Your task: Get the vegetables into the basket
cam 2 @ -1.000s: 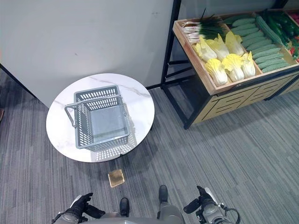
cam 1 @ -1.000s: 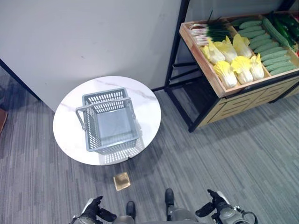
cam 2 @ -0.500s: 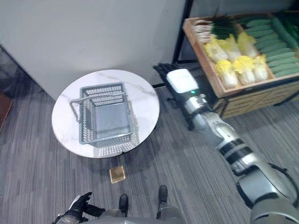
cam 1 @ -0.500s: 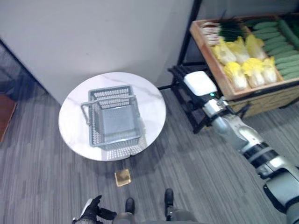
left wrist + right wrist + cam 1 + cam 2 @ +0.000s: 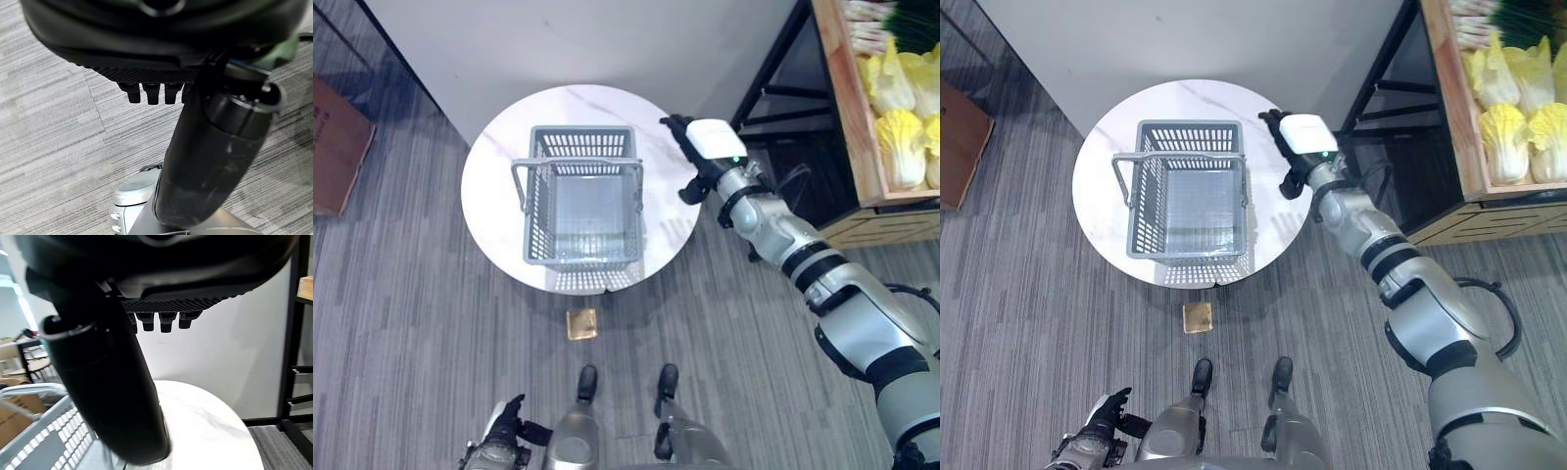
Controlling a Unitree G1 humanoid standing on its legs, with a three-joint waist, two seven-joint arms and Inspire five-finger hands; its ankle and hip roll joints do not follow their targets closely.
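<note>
An empty grey basket (image 5: 583, 199) sits on a round white table (image 5: 489, 192); yellow cabbages (image 5: 901, 147) lie in the wooden crate (image 5: 850, 108) well apart. The right hand (image 5: 697, 157) hovers beside the basket, fingers relaxed, holding nothing. The left hand (image 5: 501, 436) hangs low, fingers loosely open.

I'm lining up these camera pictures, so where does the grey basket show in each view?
Left eye view: grey basket at upper centre, on the round white table.
Right eye view: left of centre, on the same table.
Left wrist view: not in it.
Right wrist view: its mesh wall, lower corner.
Shared landmark: the table.
</note>
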